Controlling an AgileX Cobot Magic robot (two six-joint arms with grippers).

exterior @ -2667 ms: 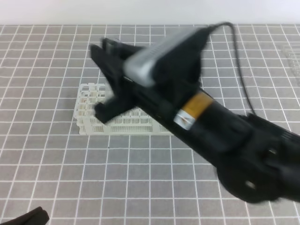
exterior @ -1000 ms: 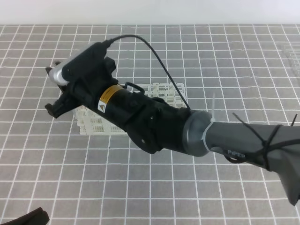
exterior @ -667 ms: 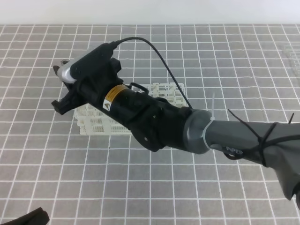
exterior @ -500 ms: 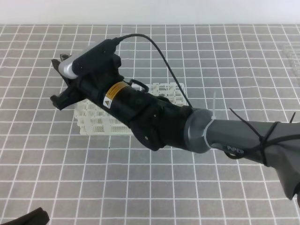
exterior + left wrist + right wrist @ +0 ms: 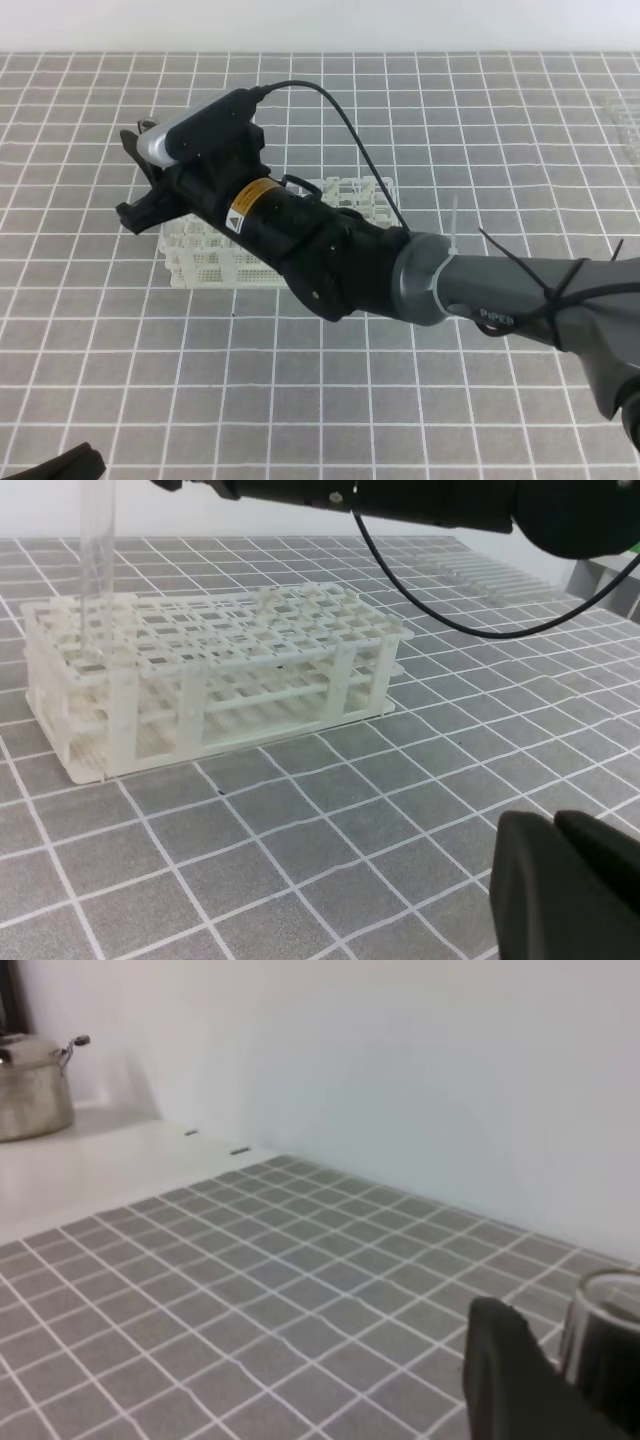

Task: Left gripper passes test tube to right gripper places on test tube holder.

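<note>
Left wrist view: tube (image 5: 97,555) upright over rack's (image 5: 215,670) left end, lower end in a hole, clamped in right tool (image 5: 135,185) to keep it vertical. Left tool (image 5: 575,885) together, parked low on near tabletop (image 5: 330,820).

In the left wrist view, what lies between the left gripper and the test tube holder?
Only bare gridded mat: the left gripper sits low right, the test tube holder upper left, nothing between.

Test tube (image 5: 603,1335) beside black finger (image 5: 510,1375)
</note>
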